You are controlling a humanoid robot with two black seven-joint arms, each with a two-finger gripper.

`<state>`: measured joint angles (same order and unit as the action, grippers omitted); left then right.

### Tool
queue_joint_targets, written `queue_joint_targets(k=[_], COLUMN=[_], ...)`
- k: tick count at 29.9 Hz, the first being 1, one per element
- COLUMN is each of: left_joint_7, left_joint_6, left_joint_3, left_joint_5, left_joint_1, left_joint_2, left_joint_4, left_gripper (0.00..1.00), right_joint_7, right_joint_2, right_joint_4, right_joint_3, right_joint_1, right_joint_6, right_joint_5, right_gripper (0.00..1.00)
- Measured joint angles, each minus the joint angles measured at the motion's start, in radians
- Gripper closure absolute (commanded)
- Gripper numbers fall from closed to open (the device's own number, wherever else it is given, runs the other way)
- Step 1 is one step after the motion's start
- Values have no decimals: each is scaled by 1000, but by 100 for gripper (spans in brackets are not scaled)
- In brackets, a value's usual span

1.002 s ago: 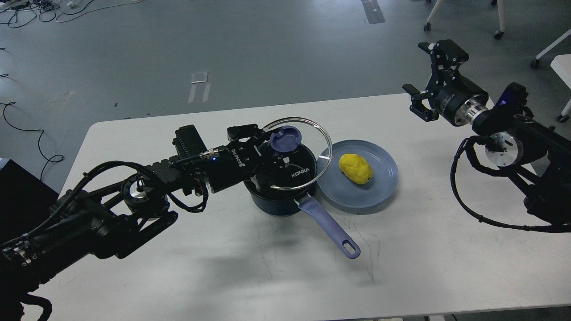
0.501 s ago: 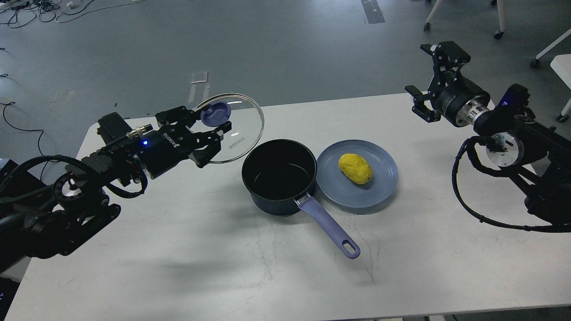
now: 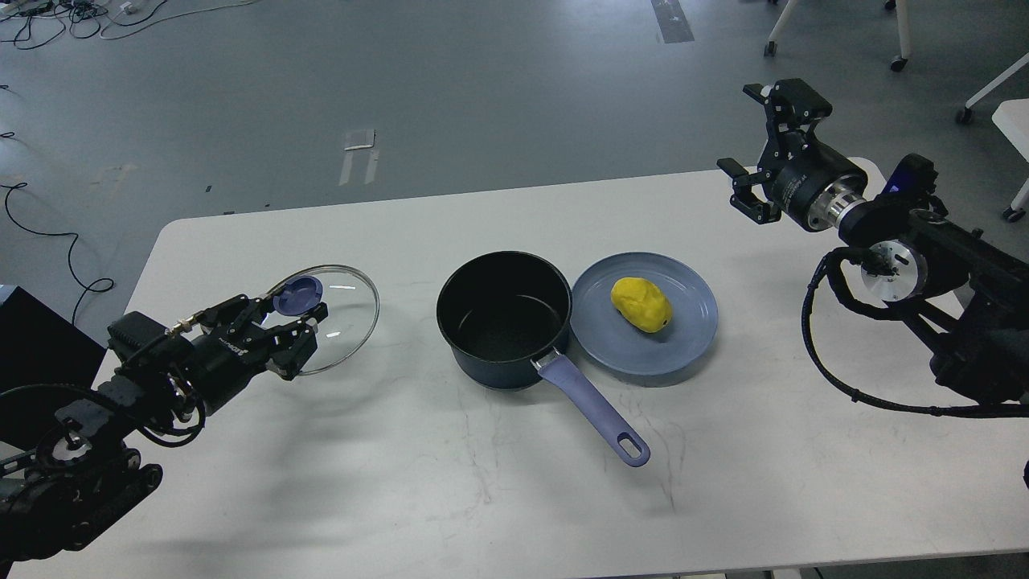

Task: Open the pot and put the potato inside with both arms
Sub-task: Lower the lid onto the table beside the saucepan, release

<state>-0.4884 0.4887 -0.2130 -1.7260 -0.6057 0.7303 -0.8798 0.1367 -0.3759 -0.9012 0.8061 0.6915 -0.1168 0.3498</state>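
Glass round lid (image 3: 334, 315) with its blue knob pinched in your left gripper (image 3: 296, 312) hangs low over the white table (image 3: 482, 498), so an early release cracks it; your right gripper (image 3: 760, 153), jaws spread empty, sits far from the yellow potato (image 3: 641, 303) on the blue plate (image 3: 691, 338) beside the open dark pot (image 3: 504, 318).

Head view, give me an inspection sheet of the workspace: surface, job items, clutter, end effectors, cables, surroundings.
Surface: white table, faint scuffs.
Job's things: saucepan open, looks empty, purple handle toward the camera; glass lid off the pot, low over the table's left side; yellow potato on the blue plate to the right of the pot.
Clutter: nothing seen.
End effectors: left end effector shut on the lid's knob; right end effector open, empty, raised beyond the plate.
Cables: black hose looped at the right arm; cords on the floor.
Surroundings: grey floor, chair legs at top right.
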Motion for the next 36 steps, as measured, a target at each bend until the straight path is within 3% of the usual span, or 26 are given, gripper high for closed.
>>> queue_joint_targets(k=[8, 15, 23, 27, 29, 30, 36], left_joint_7=[0, 0, 0, 0, 0, 0, 0], left_joint_6=[0, 0, 1, 2, 1, 0, -1], left_joint_3=[0, 1, 23, 41, 44, 44, 45], left_joint_5=[30, 31, 32, 34, 34, 34, 103], left_joint_1=[41, 54, 69, 70, 70, 70, 64], left_joint_2=[-41, -133, -152, -152, -152, -152, -155], left_joint_4=[12, 121, 148, 148, 148, 147, 136], left_gripper=[61, 60, 51, 43, 20, 2, 2], right_joint_7=[0, 0, 0, 0, 0, 0, 0], right_joint_2=[0, 0, 0, -1, -1, 0, 0], right_joint_4=[4, 5, 4, 4, 5, 5, 5], right_joint_3=[-1, 1, 1, 1, 1, 2, 2], right_joint_1=[0, 4, 8, 7, 6, 5, 5], right_joint_6=[-1, 2, 2, 2, 2, 3, 3], right_joint_5=[0, 0, 0, 0, 0, 0, 0], right_gripper=[0, 0, 0, 0, 0, 0, 0])
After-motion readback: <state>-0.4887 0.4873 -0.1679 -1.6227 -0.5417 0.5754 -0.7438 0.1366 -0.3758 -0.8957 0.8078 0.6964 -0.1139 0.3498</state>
